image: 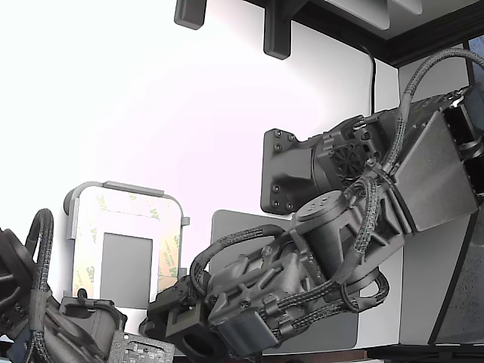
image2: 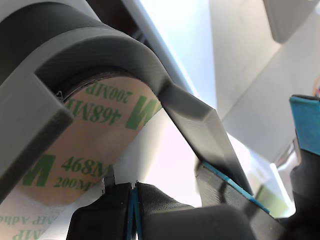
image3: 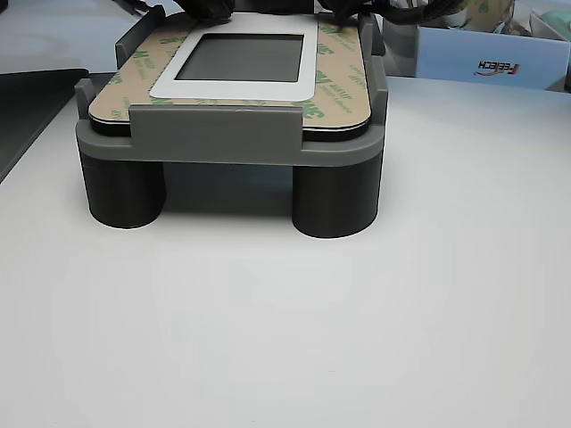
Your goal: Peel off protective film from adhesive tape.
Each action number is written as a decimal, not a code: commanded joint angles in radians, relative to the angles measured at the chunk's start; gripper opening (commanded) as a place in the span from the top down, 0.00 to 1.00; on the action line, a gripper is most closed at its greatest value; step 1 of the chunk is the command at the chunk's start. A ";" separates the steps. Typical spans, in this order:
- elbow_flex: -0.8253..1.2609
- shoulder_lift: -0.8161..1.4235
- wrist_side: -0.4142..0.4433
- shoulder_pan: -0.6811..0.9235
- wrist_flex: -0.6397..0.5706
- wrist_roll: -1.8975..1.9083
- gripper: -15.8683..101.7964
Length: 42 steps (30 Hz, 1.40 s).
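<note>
Tan film: the protective film (image3: 343, 89) is a yellowish-tan paper liner printed with green logos, lying flat in strips on top of a grey holder (image3: 232, 143).
Writing on film: in the wrist view the film (image2: 95, 145) shows green print, some of it upside down, reading "468MP" and "200MP", with part of a large green "M" beside each; lower down a cut-off line reads roughly "MP Adhe".
Other writing: a pale blue box (image3: 486, 62) behind the holder carries the word "FEETECH" in dark letters.
Tape: the adhesive tape (image: 88, 234) forms a rectangular border around a dark grey rectangle (image: 127, 261); only its film facing shows.
Long axis: in the exterior view the border stands taller than wide, its long sides running up and down the picture; in the other view the long sides run away from the camera.
Inner frame: in the other view a white band (image3: 308, 62) rings the dark rectangle inside the tan strips.
Holder: grey plastic, raised on round dark legs (image3: 335, 201), with upright lips at its edges; it rests on a white table (image3: 285, 339).
Where the film is: on the holder, at the exterior view's lower left, just beside the claw.
Claw: the gripper (image2: 134, 200) sits at a rounded corner of the holder, its dark jaws pressed together with only a thin blue-edged seam between them; whether film is pinched in that seam cannot be told.
Arm: a dark arm (image: 340, 249) wrapped in braided cable reaches in from the exterior view's right.
</note>
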 commanded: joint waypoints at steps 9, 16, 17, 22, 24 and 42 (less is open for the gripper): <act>-0.046 0.023 -0.009 -0.005 -0.009 0.009 0.96; -0.048 0.023 -0.006 0.002 -0.006 0.017 0.96; -0.049 0.025 -0.006 0.003 -0.003 0.017 0.96; -0.046 0.025 -0.005 0.003 -0.006 0.017 0.96; -0.054 0.018 -0.003 0.003 -0.006 0.009 0.96; -0.051 -0.011 -0.012 -0.023 -0.028 -0.055 0.96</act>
